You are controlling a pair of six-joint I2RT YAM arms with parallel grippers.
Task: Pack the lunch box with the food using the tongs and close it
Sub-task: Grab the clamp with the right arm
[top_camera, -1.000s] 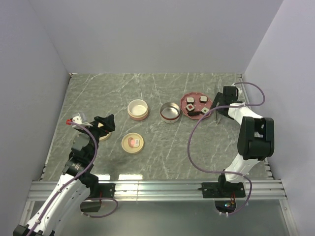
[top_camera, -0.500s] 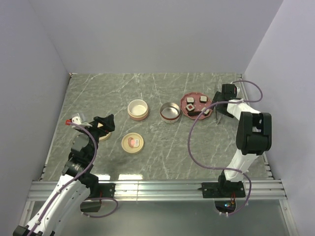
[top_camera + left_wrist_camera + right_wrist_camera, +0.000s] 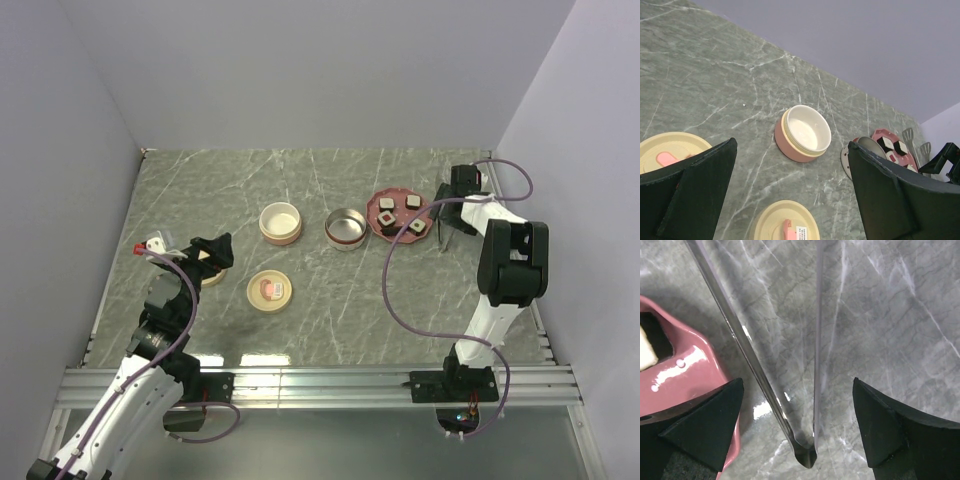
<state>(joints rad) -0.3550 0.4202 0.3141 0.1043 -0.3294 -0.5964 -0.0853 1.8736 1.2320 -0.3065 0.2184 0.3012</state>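
Observation:
The tongs point(image 3: 765, 380) lie flat on the marble, right of the pink plate point(image 3: 687, 377), their two thin arms meeting at a hinge. My right gripper point(image 3: 799, 427) hangs open just over them, one finger on each side, touching neither arm; in the top view this gripper point(image 3: 449, 213) is beside the plate point(image 3: 400, 190). Several food pieces point(image 3: 386, 218) sit on the plate. The lunch box parts stand mid-table: a pink bowl point(image 3: 281, 222), a steel bowl point(image 3: 346, 227) and a cream lid point(image 3: 269, 290). My left gripper point(image 3: 212, 250) is open and holds nothing.
A second cream lid point(image 3: 667, 152) lies under my left gripper at the table's left. The left wrist view shows the pink bowl point(image 3: 802, 132), the near lid point(image 3: 785, 225) and the plate point(image 3: 890, 145) far right. Grey walls close in three sides.
My right gripper has shifted a little toward the back wall and settled over the tongs. The left arm has not moved.

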